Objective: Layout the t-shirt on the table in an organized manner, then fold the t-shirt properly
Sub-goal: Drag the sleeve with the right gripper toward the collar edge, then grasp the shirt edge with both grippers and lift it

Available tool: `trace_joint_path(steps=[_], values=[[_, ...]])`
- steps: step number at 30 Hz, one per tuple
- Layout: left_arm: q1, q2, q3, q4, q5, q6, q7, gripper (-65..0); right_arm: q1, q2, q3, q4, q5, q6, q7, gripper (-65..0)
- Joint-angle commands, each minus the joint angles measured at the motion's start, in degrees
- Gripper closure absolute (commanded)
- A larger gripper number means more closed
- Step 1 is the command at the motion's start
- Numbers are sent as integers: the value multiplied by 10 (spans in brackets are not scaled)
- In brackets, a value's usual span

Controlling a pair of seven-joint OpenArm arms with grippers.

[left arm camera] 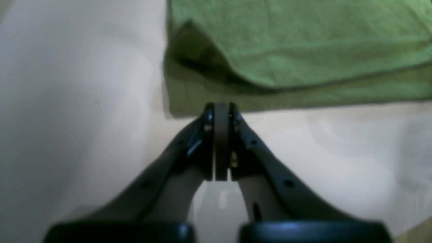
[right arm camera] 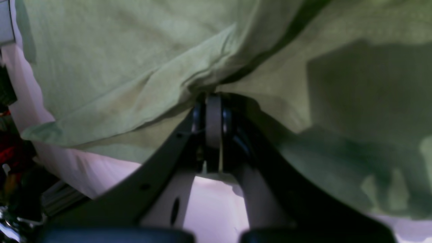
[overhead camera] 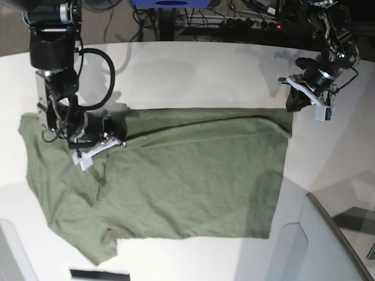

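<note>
the t-shirt (overhead camera: pixel 176 175) lies spread on the bench (overhead camera: pixel 193 70), its near hem bunched and the sleeve end rumpled. further back, the right claw (right arm camera: pixel 213 96) is clenched on a fold of the cloth; pulling hard from here could drag the flat body askew. farthest, the left claw (left arm camera: pixel 221 107) is clenched empty just off the far corner, so nothing anchors that end.

Grey raised panel (overhead camera: pixel 328 246) btm right, cables (overhead camera: pixel 246 14) far bkgd, blue obj (overhead camera: pixel 170 3)
</note>
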Motion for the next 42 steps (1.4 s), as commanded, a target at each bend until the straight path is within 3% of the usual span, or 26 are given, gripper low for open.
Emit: trace_joint_path(steps=[1,10,14,21,23,25,28,31,34,38,42], values=[[-3,-9,-4,13,-8,-5,-12,0,21,2,1,3,10,5,6,-2],[8,-10,-4,13,-10,-5,-13,0,89,-5,1,-58,10,5,14,-2],[8,-10,-4,12,-10,-5,-13,0,125,-5,-5,-106,9,6,56,-2],[6,-10,-5,9,-7,-5,-13,0,168,17,-105,-145,12,22,162,-2],[6,-10,-1,12,-6,-5,-13,0,165,26,-115,-99,13,49,155,0],[5,-8,1,14,-6,-5,-13,0,139,41,-109,-27,14,55,121,0],[3,-6,2,14,-10,-5,-13,0,66,46,-72,123,12,36,77,0],[-9,-7,38,13,-6,-5,-12,0,-1,46,-61,211,10,12,66,0],[-19,-8,77,9,-6,-3,-12,0,-34,47,-60,225,10,12,66,0],[-38,-8,114,6,-6,55,-11,0,-53,48,-60,229,10,12,66,0],[-50,-7,130,3,-6,65,-11,0,-58,48,-60,230,10,12,64,0]])
